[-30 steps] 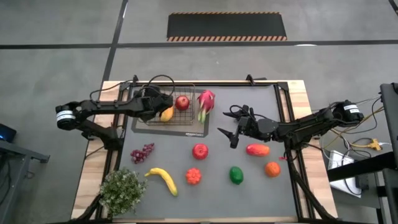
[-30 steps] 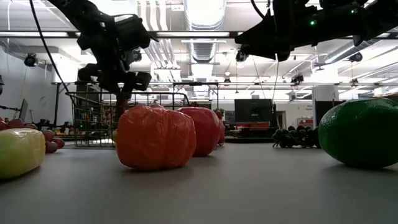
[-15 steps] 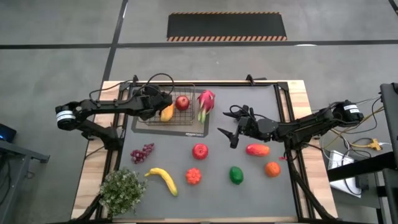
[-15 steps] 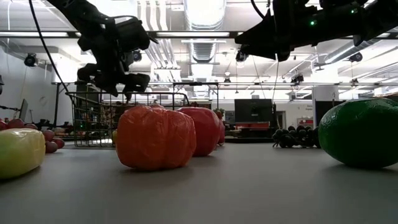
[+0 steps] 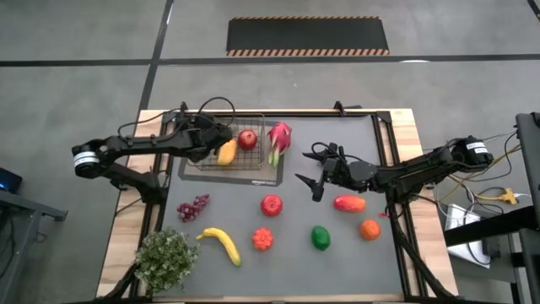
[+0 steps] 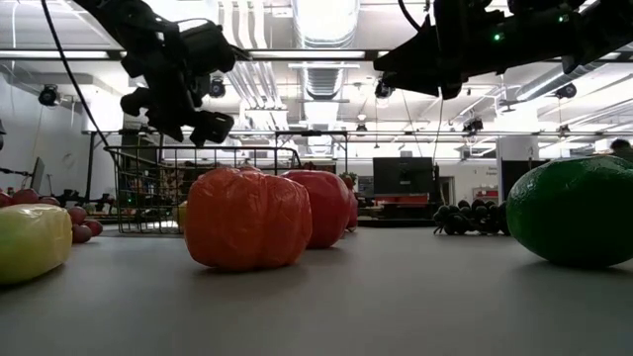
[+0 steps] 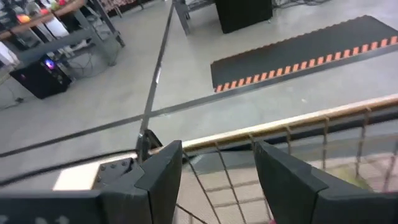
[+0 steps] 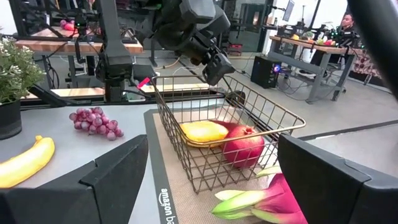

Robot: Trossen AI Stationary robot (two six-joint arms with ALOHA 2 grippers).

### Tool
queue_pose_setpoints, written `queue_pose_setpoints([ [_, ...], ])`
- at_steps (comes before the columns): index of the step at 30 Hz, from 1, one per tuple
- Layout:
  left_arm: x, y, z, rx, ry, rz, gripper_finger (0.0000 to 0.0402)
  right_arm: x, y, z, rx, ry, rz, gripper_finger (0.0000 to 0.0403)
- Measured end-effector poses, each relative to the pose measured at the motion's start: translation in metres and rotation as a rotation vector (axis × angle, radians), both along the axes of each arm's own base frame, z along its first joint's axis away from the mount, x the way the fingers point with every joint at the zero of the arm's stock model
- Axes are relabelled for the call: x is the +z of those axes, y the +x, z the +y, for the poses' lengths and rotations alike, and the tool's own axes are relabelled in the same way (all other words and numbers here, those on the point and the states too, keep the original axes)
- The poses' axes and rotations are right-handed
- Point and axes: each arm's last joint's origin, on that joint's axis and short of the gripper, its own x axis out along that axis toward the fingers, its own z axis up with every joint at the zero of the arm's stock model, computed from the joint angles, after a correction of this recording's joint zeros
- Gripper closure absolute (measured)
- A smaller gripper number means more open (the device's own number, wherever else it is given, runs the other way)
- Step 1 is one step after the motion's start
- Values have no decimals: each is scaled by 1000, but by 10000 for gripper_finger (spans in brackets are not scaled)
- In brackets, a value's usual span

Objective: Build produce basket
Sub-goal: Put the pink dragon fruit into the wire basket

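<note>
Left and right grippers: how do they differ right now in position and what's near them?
The left gripper hangs above the basket's left end, over the yellow mango inside; the right gripper sits high over bare mat, right of the dragon fruit. The left gripper's fingers point down at the basket; the right's reach level toward it. Both are open and hold nothing.

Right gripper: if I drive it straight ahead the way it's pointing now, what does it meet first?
Probably the left arm, reaching over the basket; the right gripper is open, and depth is hard to judge.
</note>
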Motion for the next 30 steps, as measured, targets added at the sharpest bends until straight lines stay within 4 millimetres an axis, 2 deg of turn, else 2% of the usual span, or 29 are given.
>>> queue_pose_setpoints([
  [7,6,-2,-1,-22,2,1,217,0,0,0,0,0,0,65],
  [15,16,11,-10,-236,-101,14,217,-1,0,0,0,-1,10,64],
  [21,30,28,-27,-428,-101,13,216,-2,0,-1,-6,32,5,69],
  [30,49,50,-62,-703,-12,21,216,-2,0,-5,-26,65,-4,72],
])
